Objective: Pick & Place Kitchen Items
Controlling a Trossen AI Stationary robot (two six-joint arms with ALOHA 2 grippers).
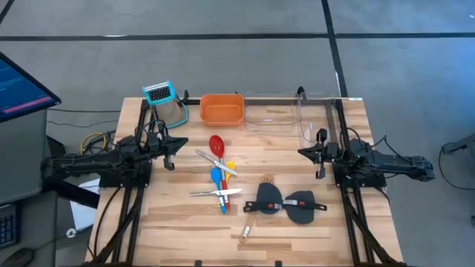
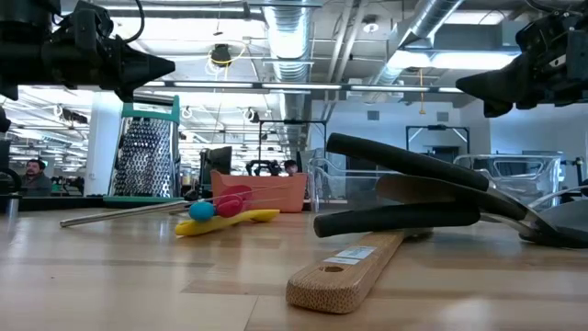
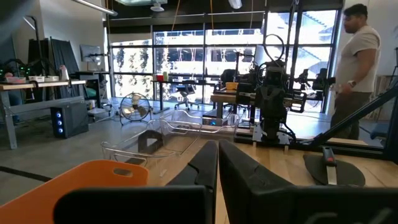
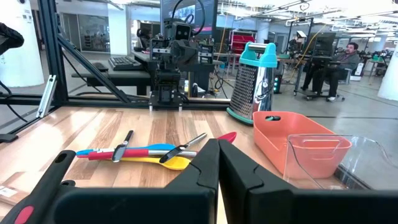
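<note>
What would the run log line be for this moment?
left gripper: shut, idle by grater | right gripper: shut, idle | spoons, table knives, spatulas: untouched on table

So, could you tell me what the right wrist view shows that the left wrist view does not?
Only the right wrist view shows the coloured spoons, the table knives lying on them, and the grater. Only the left wrist view shows a standing person. Both show the orange tray, the clear bin and the opposite arm; each view's own fingers look shut.

wooden table (image 1: 297,230) bearing utensils (image 1: 220,178), tray (image 1: 221,109)
</note>
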